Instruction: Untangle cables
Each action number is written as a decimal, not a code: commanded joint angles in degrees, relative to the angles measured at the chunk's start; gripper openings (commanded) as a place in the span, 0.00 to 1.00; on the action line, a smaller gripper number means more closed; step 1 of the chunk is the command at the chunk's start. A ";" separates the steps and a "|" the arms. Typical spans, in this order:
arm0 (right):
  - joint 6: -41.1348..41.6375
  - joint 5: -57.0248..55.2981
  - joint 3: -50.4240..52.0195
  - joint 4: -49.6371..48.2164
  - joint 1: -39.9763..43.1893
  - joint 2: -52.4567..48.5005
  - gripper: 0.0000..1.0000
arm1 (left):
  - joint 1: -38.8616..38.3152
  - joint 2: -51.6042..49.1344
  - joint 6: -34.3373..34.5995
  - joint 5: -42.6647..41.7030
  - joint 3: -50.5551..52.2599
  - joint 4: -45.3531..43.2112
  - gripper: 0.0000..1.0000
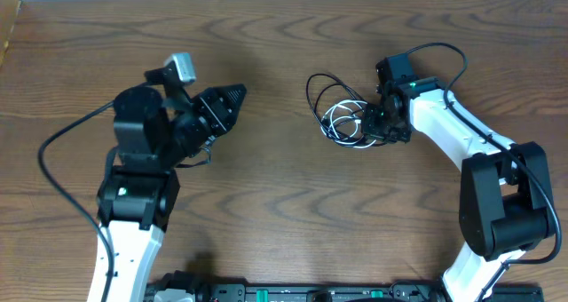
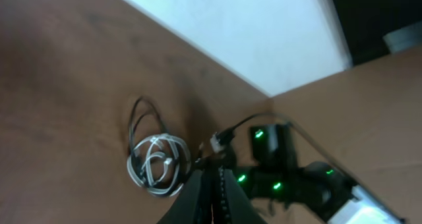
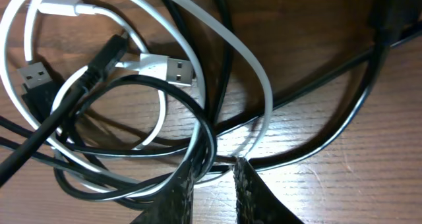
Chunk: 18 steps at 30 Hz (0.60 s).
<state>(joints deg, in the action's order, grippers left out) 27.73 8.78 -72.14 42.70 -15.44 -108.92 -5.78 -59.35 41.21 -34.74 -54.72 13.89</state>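
1. Lying tangled in loops on the wooden table, the white cable and the black cable are found beside the right gripper.
2. Its fingers are set narrowly apart at the crossing cords; whether anything is pinched cannot be told.
3. The left gripper is held closed and empty, well apart.
4. A white USB plug is seen inside the coil.

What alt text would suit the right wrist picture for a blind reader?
A white cable and a black cable lie looped through each other on a wooden table, seen close up. Two fingertips of the right hand sit at the bottom edge, by the loops' crossing.
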 commanded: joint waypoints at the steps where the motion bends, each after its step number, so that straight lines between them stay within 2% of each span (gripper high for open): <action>1: -1.68 2.21 0.15 -0.57 -0.20 0.15 0.17 | -1.38 -3.61 -6.14 -2.14 -0.37 2.29 0.08; 3: -1.66 2.34 0.15 -1.16 -0.11 0.15 0.21 | -3.61 -6.40 -8.28 -2.10 -0.37 2.25 0.07; 6: -1.64 2.29 0.22 -1.31 0.00 0.07 0.37 | -7.08 -10.75 -11.10 -1.16 -0.37 1.66 0.07; 8: -1.25 1.64 0.33 -1.33 0.00 -0.20 0.39 | -9.86 -14.29 -11.23 1.57 -0.37 1.66 0.07; 14: 0.83 -1.55 0.39 -4.09 0.07 -2.75 0.25 | -15.06 -21.88 -11.69 5.90 -0.37 -2.21 0.07; 18: 0.46 2.34 0.39 -6.54 -0.37 -5.68 0.15 | -16.09 -22.58 -12.61 7.37 -0.37 -3.02 0.07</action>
<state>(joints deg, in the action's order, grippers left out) 28.05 8.60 -72.14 36.71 -15.44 -111.94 -21.26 -81.89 30.57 -29.78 -54.72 11.27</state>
